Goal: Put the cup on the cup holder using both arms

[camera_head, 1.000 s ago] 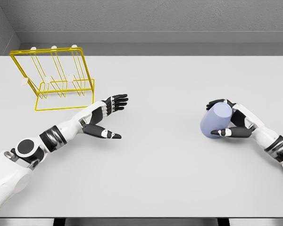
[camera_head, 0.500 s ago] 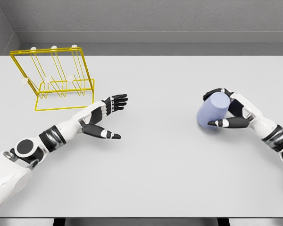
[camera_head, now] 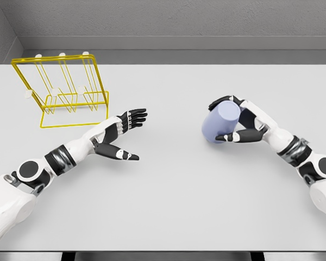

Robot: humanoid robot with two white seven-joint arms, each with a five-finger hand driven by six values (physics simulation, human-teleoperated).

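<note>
The right robot hand (camera_head: 240,124) clasps a pale lavender cup (camera_head: 220,122), tilted on the grey desk (camera_head: 174,185); the left robot hand (camera_head: 122,133) lies open near the yellow wire cup holder (camera_head: 62,92).

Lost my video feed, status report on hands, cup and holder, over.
Right robot hand shut on lilac cup, right of table centre. Left robot hand open, empty, near yellow cup holder. Nothing but left hand lying between cup and holder.

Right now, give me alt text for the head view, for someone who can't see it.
The right hand grips a tilted lavender cup over a grey table. The left hand lies open near a yellow wire cup holder at the far left.
</note>
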